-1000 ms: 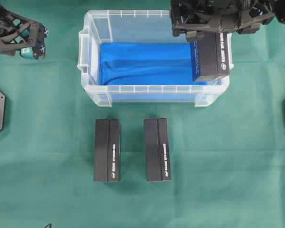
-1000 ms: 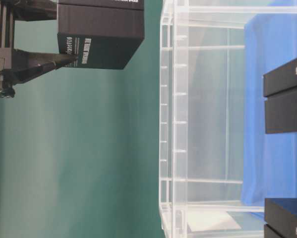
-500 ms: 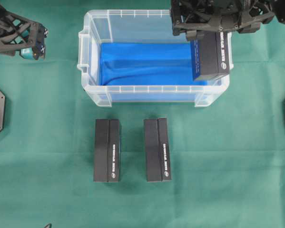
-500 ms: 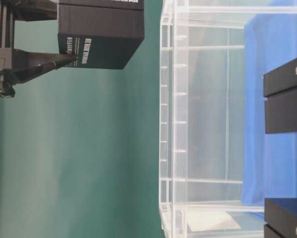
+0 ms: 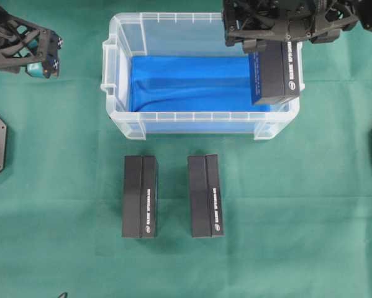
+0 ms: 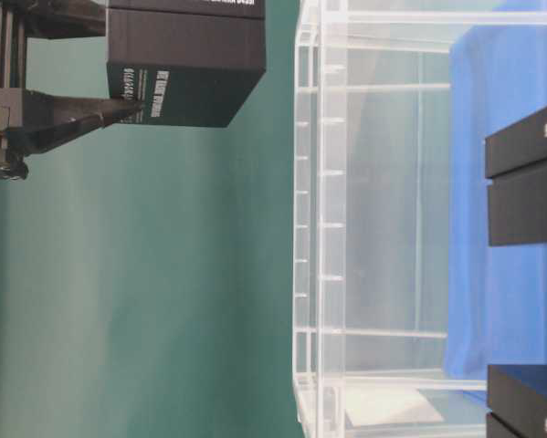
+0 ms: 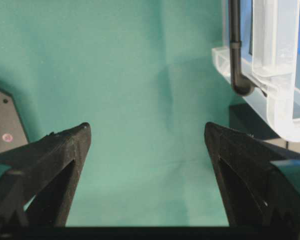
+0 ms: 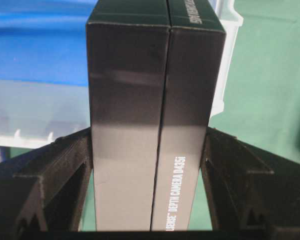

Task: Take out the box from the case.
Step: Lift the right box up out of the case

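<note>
Above the case's (image 5: 198, 115) right end the right gripper's (image 8: 150, 150) jaws pinch the box (image 5: 276, 73), which could clip the rim or slip free; left gripper's (image 7: 147, 145) jaws spread, empty.

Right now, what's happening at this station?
The right gripper holds a black box, lifted above the right end of the clear case; the table-level view shows it clear of the rim. The left gripper is open and idle over the green cloth, left of the case. Two more black boxes lie on the cloth in front. The case shows only its blue lining.
</note>
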